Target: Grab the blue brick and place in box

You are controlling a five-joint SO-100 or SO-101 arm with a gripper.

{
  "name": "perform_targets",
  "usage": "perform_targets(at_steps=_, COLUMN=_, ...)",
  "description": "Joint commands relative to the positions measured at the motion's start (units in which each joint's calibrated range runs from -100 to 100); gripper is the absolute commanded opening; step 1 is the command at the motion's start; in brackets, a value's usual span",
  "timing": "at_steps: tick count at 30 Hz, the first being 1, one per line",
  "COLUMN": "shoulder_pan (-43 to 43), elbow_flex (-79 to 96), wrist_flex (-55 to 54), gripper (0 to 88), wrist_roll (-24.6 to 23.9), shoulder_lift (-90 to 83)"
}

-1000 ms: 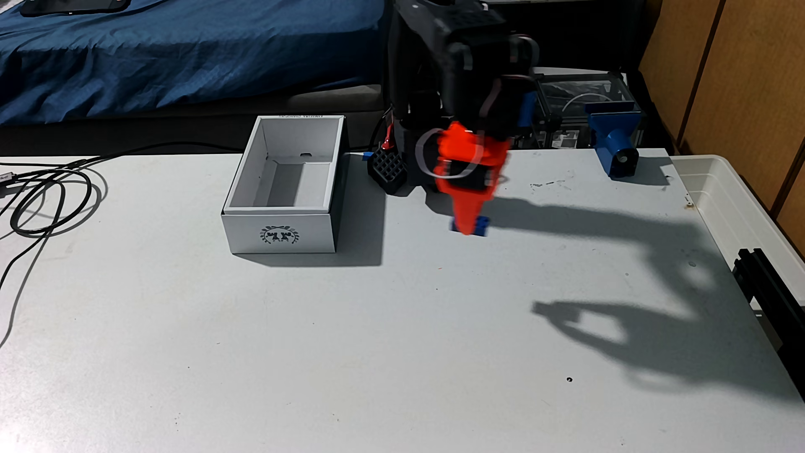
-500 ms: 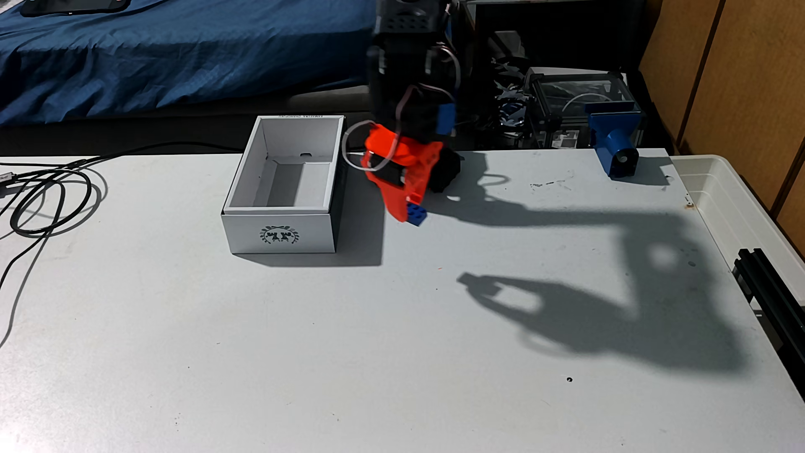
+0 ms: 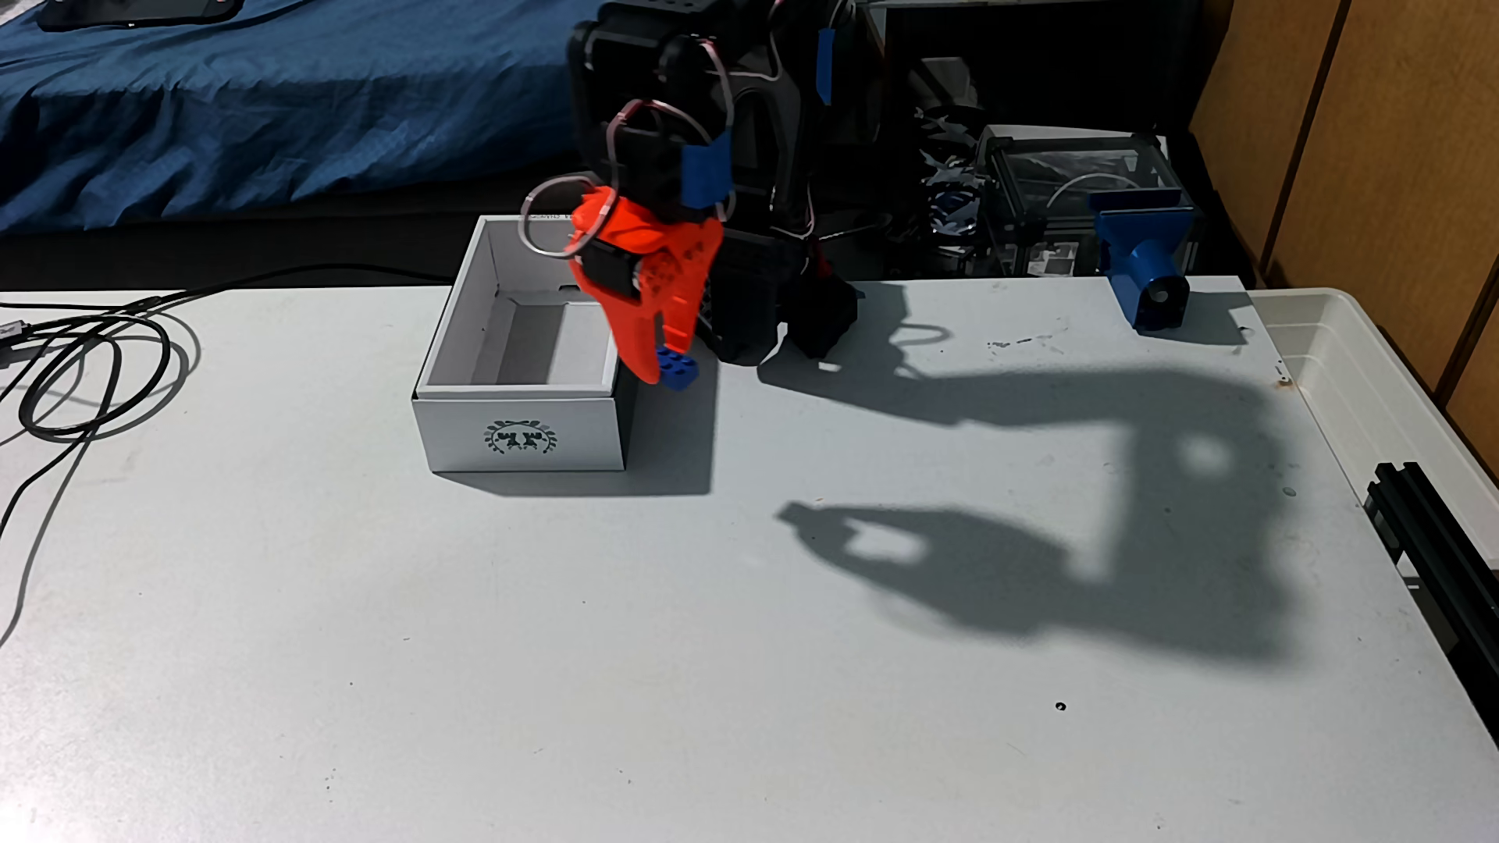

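Observation:
My orange gripper hangs in the air, pointing down, shut on the blue brick, whose studded face shows at the fingertips. It hovers just at the right wall of the box, a white open cardboard box with a dark wreath emblem on its front. The box's white inside shows nothing in it. The black arm reaches in from the back centre.
Black cables coil on the table's left. A blue printed bracket stands at the back right, beside a translucent tub. A black rail sticks in at the right edge. A blue-covered bed lies behind.
The gripper has carried the brick leftward, from mid-table to the box's right wall. Its shadow slid left with it.

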Motion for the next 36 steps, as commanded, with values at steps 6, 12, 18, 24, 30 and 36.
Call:
perform_targets(at_steps=6, shoulder_pan=8.6, elbow_flex=-0.3, wrist_flex=-6.4, gripper=0.8, wrist_roll=8.2, shoulder_lift=-1.5)
perform_targets(at_steps=12, shoulder_pan=15.2, elbow_flex=0.0, wrist_flex=-6.2, gripper=0.8, wrist_roll=15.9, shoulder_lift=-1.5)
perform_targets(at_steps=18, shoulder_pan=20.8, elbow_flex=0.7, wrist_flex=-5.9, gripper=0.8, wrist_roll=20.2, shoulder_lift=-1.5)
perform_targets(at_steps=24, shoulder_pan=27.5, elbow_flex=4.8, wrist_flex=-5.9, gripper=0.8, wrist_roll=25.4, shoulder_lift=-2.2)
perform_targets(at_steps=30, shoulder_pan=31.8, elbow_flex=6.4, wrist_flex=-5.9, gripper=0.8, wrist_roll=26.9, shoulder_lift=-2.2)
perform_targets(at_steps=36, shoulder_pan=34.1, elbow_flex=7.9, wrist_flex=-6.5, gripper=0.8, wrist_roll=26.9, shoulder_lift=-2.1)
